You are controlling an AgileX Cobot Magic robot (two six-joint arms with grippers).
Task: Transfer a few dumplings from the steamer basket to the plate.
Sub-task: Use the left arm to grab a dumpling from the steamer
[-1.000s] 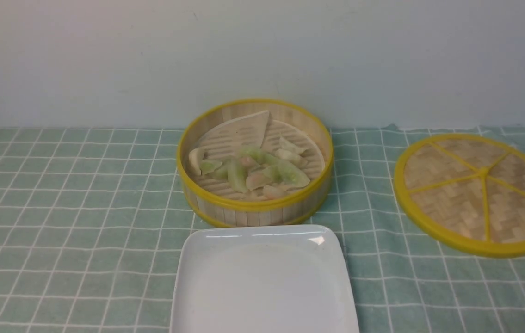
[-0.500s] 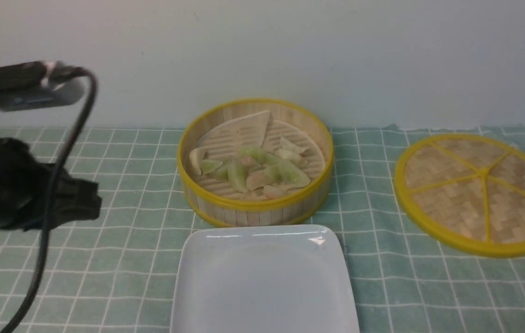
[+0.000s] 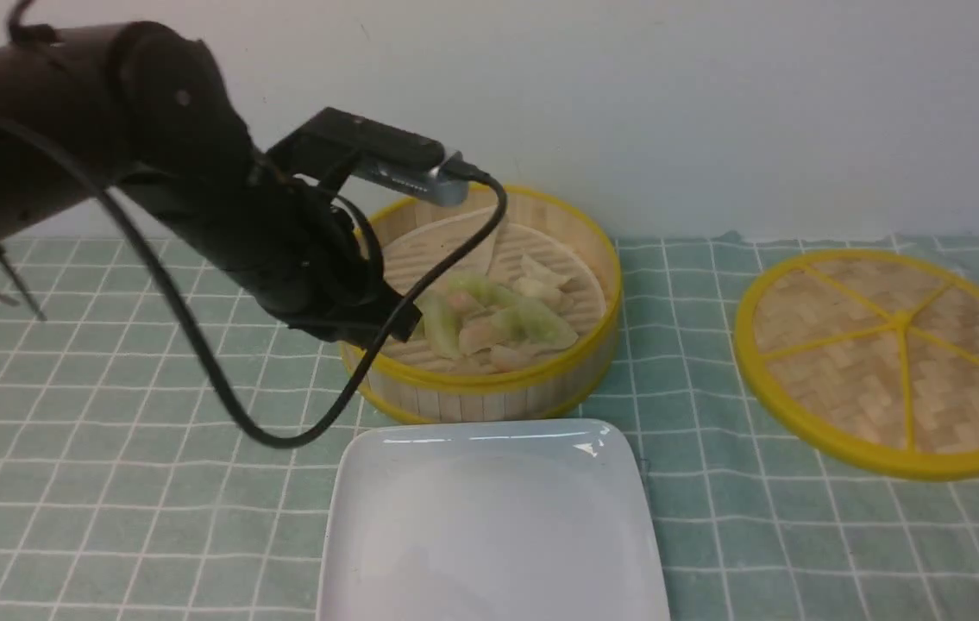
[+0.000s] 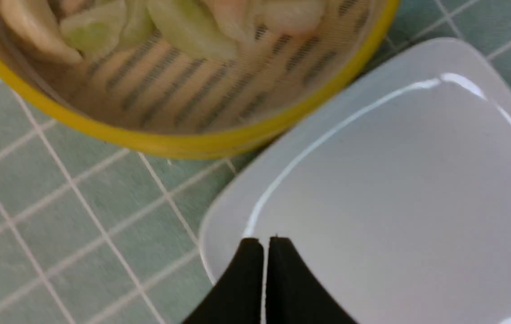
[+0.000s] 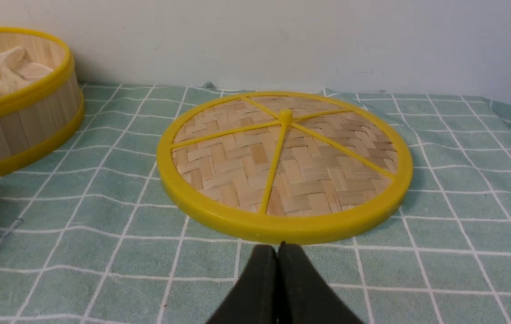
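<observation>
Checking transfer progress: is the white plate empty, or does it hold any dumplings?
Empty, as far as visible. The plate shows only bare white surface; the dumplings all lie inside the steamer basket.

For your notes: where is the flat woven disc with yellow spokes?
Front view: the woven disc lies on the checked cloth, right of the round bamboo steamer basket, not touching.

No text, label, brand, number or sign is showing readably in any view; the steamer basket (image 3: 489, 401), the plate (image 3: 489, 526), the woven lid (image 3: 886, 362) and the checked cloth (image 3: 109, 483) are all showing plain surfaces.
</observation>
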